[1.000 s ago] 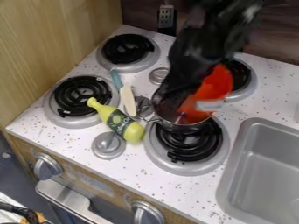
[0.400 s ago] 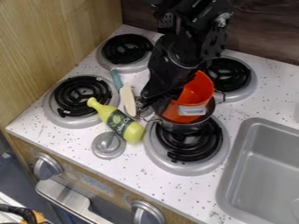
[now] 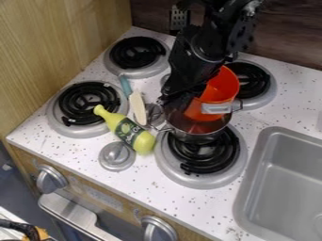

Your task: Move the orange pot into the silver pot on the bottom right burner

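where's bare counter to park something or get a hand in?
Bare counter behind the sink, right of the rear right burner; also a strip between the front right burner and the counter's front edge. Crowded: gripper, orange pot and silver pot bunched together, bottle and teal-handled utensil at image-left.

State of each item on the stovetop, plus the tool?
Orange pot: tilted, lower part in the silver pot
Silver pot: upright, over the rear of the bottom right burner
Yellow bottle: lying on its side
Teal-handled utensil: lying down
Tool: lowered, against the orange pot's left side
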Available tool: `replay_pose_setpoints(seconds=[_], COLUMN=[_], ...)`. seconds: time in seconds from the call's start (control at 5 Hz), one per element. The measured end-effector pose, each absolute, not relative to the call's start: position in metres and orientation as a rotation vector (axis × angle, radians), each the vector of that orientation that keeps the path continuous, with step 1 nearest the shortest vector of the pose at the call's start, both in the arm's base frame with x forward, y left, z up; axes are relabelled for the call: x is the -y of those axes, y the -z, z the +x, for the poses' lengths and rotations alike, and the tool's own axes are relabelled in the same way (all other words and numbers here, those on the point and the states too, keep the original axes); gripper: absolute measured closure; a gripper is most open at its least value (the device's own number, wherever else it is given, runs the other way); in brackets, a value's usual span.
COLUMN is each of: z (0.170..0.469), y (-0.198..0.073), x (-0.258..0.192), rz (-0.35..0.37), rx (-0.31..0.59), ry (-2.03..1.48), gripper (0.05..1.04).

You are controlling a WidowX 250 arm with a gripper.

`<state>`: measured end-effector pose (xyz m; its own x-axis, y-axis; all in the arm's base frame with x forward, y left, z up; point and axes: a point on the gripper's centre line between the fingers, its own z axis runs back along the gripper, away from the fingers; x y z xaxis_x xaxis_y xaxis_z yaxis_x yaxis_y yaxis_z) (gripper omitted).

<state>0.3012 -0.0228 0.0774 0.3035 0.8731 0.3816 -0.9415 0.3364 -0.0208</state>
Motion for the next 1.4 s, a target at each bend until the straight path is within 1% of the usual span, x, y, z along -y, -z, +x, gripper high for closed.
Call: replay_pose_setpoints(seconds=[0.2,0.4,0.6,0.8,1.0,1.2,1.4], z=[0.304,0.303,0.301,0.302,0.3,0.302,0.304], y=[-0.073,-0.067,-0.068,-0.073,-0.076,-0.081,-0.086], x=[0.025,0.025,0.021,0.026,0.027,0.028,0.029], rz=[0.21,0.193,0.217,0.219,0.243,0.246,0.25], rx=[0.35,0.356,0.359,0.361,0.352,0.358,0.356], ry=[-1.205,-1.196,-1.22,-1.233,-1.239,-1.253,-1.237], gripper=[1.006,0.974,0.766,0.509,0.196,0.075,0.081])
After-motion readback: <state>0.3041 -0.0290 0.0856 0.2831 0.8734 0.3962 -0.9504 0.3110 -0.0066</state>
